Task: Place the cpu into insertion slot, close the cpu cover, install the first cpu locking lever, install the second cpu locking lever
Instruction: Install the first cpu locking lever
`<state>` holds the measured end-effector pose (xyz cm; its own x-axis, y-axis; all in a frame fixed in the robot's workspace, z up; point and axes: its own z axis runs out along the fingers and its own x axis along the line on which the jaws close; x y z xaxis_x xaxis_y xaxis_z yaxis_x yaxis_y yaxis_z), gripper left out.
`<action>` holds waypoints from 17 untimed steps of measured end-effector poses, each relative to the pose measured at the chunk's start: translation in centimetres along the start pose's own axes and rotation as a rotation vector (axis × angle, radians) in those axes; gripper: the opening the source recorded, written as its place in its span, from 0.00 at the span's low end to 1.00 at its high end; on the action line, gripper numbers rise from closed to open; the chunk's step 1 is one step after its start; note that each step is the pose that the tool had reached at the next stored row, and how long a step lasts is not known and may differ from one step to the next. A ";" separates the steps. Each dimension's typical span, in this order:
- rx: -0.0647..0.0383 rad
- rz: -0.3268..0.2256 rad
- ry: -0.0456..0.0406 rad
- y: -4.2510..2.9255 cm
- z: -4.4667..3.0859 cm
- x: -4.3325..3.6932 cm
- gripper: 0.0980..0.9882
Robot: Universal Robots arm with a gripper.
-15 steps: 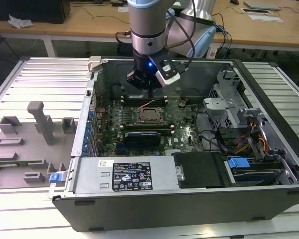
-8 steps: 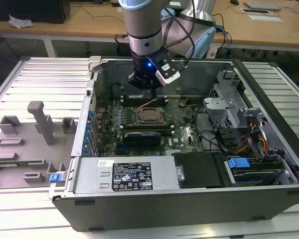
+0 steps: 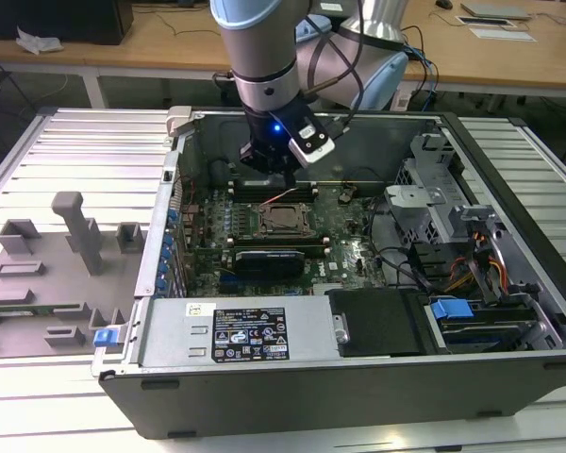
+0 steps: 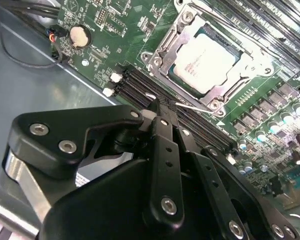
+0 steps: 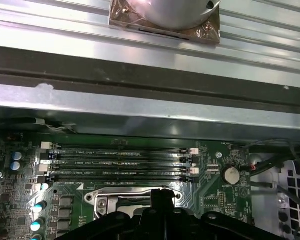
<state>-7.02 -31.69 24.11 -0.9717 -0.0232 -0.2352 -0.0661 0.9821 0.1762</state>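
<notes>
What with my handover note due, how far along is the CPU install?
Done: the cpu sits in the insertion slot, and the cpu cover looks lowered flat around it. In hand: the gripper, shut, has its tip beside the socket at a thin wire lever that looks unlatched. Left: at least that locking lever; whether the other is latched I cannot tell.
</notes>
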 end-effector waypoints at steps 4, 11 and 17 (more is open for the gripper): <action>0.001 0.006 -0.0022 -0.13 0.68 0.17 0.01; 0.000 0.017 -0.0042 0.12 1.14 0.27 0.01; 0.001 0.025 -0.0058 0.56 1.50 0.32 0.01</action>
<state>-7.03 -30.86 22.70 -0.9717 0.0028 -0.2362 -0.0413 0.9825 0.1815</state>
